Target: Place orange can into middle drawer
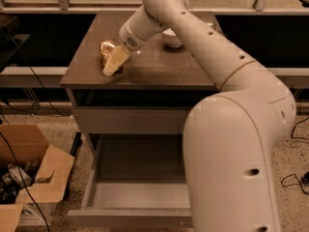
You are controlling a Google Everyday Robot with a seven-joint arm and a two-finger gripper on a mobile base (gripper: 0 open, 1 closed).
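The orange can (106, 49) lies on its side on the left part of the grey cabinet's top (159, 69). My gripper (114, 63) has come down right at the can, with its cream-coloured fingers (116, 60) covering the can's front side. The white arm stretches from the lower right across the view to the can. The middle drawer (135, 197) is pulled out below the cabinet top; it holds nothing visible, and its right part is hidden behind the arm.
A white bowl (171, 38) stands at the back of the top, mostly hidden by the arm. An open cardboard box (29, 178) with clutter sits on the floor at the left. Cables lie on the floor on both sides.
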